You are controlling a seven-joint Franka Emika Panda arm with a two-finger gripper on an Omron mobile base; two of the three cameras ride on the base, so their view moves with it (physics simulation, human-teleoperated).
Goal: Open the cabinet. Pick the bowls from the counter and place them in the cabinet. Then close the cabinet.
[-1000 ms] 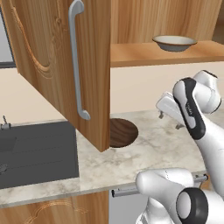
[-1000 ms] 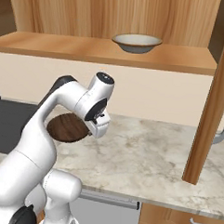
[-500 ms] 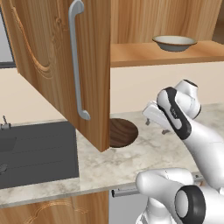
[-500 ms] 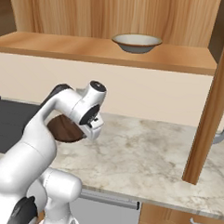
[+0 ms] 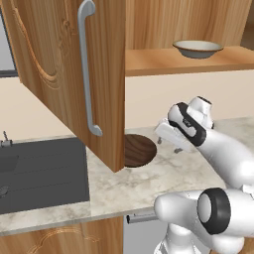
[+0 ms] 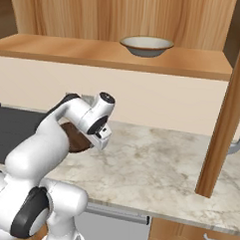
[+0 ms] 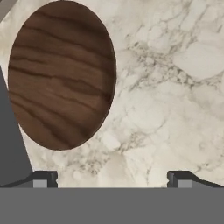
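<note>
Gripper spread wide and empty over the counter, just beside the dark wooden bowl lying partly under the open cabinet door, risking a door clip or a skidding shallow rim on the reach in.

The dark brown grained wooden bowl sits on the pale marbled stone counter, near its back edge and just beside the dark grey sink basin, which lies to its left. The open wooden cabinet door with the long grey bar handle hangs in front of part of that bowl. Above the counter, the grey bowl rests on the cabinet's wooden shelf. The white arm's gripper hangs over the counter just right of the wooden bowl.
</note>
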